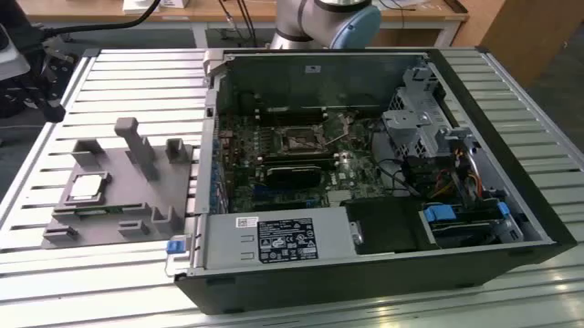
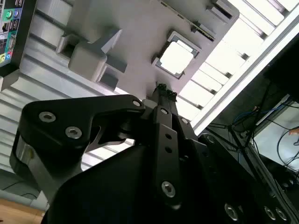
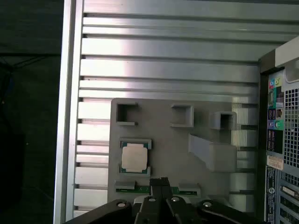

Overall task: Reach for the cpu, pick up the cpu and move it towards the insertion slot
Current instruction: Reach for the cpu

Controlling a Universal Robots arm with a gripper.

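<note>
**A:** Where is the cpu (image 1: pixel 87 186)?

**B:** It lies flat in a square recess of the grey fixture (image 1: pixel 128 195). The fixture sits on the bench (image 1: pixel 137 82), to the exterior view's left of the open case (image 1: pixel 365 280). That puts the cpu well apart from the slot (image 1: pixel 299 140), which is inside the case on the green board (image 1: pixel 365 174).

**A:** And the gripper?

**B:** In the first wrist view the gripper (image 3: pixel 159 181) hangs near the cpu without touching it. Its fingers are closed together and hold nothing.

**A:** Which step is that?

**B:** The reach, I judge, since nothing is picked up yet. A grasp would call for parting the fingers, centring them over the cpu and squaring them to its edges. The recess rim seems to leave little edge to catch.

**A:** Counts?

**B:** 1 cpu, 1 slot, 1 gripper, 1 fixture, 1 case.
</note>
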